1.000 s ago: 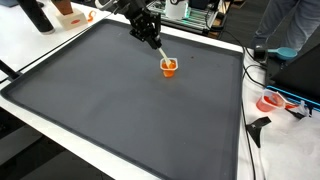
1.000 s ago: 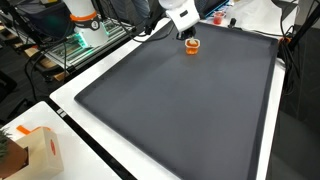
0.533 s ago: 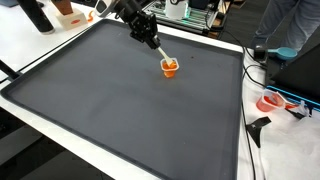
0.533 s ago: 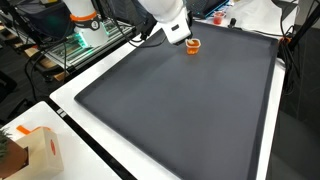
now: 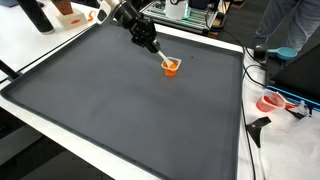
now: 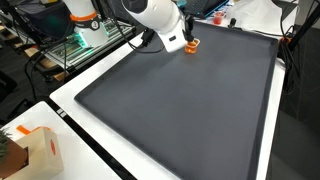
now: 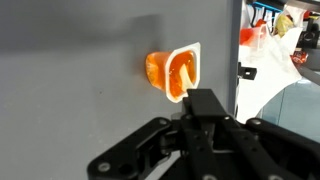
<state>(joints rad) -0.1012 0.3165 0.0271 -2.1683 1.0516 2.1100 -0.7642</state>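
A small orange cup (image 5: pixel 169 67) stands on the dark grey mat (image 5: pixel 110 110), near its far edge. A thin white stick (image 5: pixel 160 55) leans out of the cup up to my gripper (image 5: pixel 150 43). In the wrist view the cup (image 7: pixel 168 75) lies just beyond the fingertips, with the pale stick (image 7: pixel 184 72) inside it. My gripper (image 7: pixel 200 98) has its jaws pressed together, shut on the stick's upper end. In an exterior view the gripper (image 6: pixel 178 40) partly covers the cup (image 6: pixel 193 43).
A white border frames the mat (image 6: pixel 180 110). A cardboard box (image 6: pixel 35 150) sits at one corner. An orange-and-white object (image 5: pixel 270 101) and cables (image 5: pixel 255 130) lie beyond the mat's edge. A person (image 5: pixel 290 25) stands close by. A rack (image 6: pixel 80 40) stands behind.
The arm has come down a little and tilted over the cup, its white body now hiding more of the cup in an exterior view. The cup has stayed in place.
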